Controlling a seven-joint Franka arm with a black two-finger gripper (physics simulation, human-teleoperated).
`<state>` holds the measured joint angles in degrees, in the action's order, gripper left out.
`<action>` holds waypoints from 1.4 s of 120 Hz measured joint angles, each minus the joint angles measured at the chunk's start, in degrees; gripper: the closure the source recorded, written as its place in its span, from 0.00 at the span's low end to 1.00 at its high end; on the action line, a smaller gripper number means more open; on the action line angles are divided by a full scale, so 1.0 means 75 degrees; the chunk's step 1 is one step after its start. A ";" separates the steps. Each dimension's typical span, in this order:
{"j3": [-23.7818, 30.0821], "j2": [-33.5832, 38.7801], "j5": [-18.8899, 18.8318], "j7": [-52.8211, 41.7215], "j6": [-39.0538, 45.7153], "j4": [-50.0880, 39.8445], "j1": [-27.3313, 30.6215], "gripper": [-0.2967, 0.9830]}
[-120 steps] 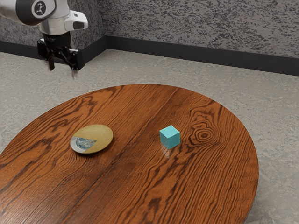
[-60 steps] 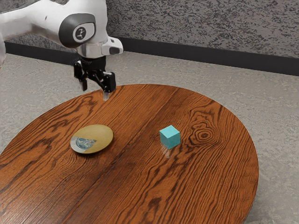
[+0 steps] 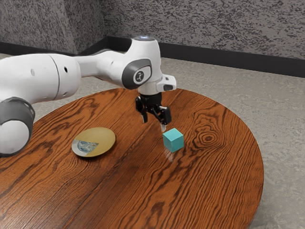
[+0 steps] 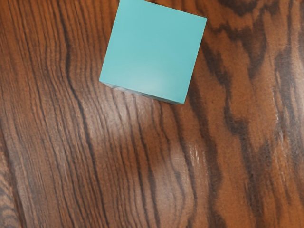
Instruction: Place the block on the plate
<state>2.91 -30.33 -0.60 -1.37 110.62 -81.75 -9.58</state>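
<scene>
- Black two-finger tool (image 3: 154,124), exterior view: brought from beyond the edge of the wooden tabletop (image 3: 138,195) to a lower place near the turquoise block (image 3: 173,140). Released, fingers parted, nothing between.
- Same block, exterior view: unmoved, flat on the tabletop, well apart from the plate.
- Plate (image 3: 104,141), tan with a grey-and-blue patch, exterior view: unmoved, toward the exterior view's left; still without its block.
- Bearing on the task: reach apparently almost complete; grasp, lift and carry yet to come.
- Block again, wrist view: broad top face close at hand, edges askew to the frame, thin strip of one side wall. Finer evidence of its turn than from the exterior view.
- Wood grain, wrist view: bare, streaked, beside the block.
- Next, by judgement: small shift over the block, perhaps slight turn, then descent astride opposite faces. Risk: fingertip on the top edge, block knocked askew.
</scene>
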 joint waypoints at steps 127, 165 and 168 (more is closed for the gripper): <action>0.0150 -0.2239 -0.0054 -0.0412 0.0909 0.1697 0.0029 0.23; 0.0126 -0.2511 -0.0070 -0.0392 0.1054 0.1993 0.0035 0.23; 0.0127 -0.2531 -0.0071 -0.0391 0.1074 0.1997 0.0035 0.23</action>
<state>3.86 -49.32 -1.13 -4.30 118.67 -66.77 -9.32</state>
